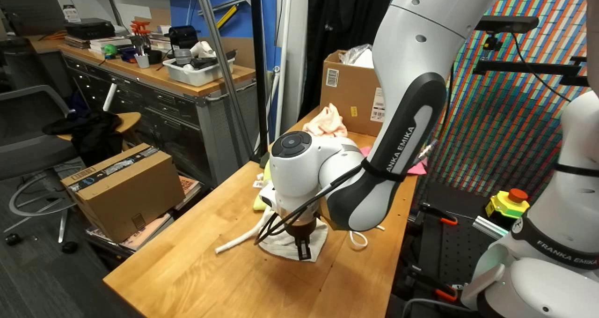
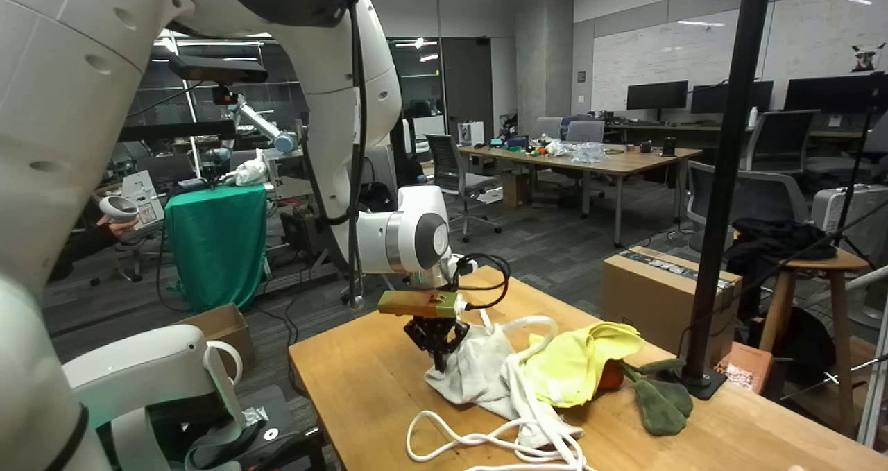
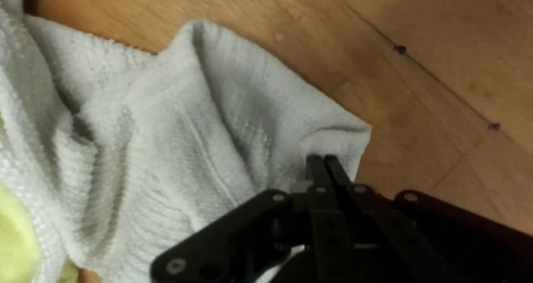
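On the wooden counter [image 1: 187, 271], between its long edges, lies a grey cloth [image 3: 162, 128]; the claw [image 3: 323, 159] is closed at the cloth's corner, whether pinching fabric I cannot tell.

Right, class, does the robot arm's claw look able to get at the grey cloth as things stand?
Yes, most likely: the claw looks shut on one corner of the grey cloth, and nothing else appears to cover that corner.

Gray cloth [image 3: 166, 120] partly behind claw [image 3: 323, 159]
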Controlling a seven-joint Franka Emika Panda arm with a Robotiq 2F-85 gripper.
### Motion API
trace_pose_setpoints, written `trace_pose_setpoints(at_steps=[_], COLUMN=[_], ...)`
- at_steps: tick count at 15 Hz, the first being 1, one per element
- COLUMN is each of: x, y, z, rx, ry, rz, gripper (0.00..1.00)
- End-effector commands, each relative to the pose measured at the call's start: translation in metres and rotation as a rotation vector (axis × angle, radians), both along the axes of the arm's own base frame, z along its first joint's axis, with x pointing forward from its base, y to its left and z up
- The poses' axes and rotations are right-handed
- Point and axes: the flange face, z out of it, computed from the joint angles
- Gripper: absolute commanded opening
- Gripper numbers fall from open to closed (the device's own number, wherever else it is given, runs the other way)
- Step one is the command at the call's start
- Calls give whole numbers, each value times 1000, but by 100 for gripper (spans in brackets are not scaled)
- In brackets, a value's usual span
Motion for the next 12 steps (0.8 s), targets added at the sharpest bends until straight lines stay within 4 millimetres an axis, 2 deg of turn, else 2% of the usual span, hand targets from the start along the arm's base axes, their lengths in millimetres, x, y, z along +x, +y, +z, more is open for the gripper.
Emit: trace_pose_setpoints(at_steps=[1,5,8,12], x=[-7,-20,-37,-73], y=[5,8,10,18], z=[3,2,-1,-12], rx=[33,91,153,190], ry=[82,176,241,274], rz=[34,71,111,156], gripper=[3,3,3,3])
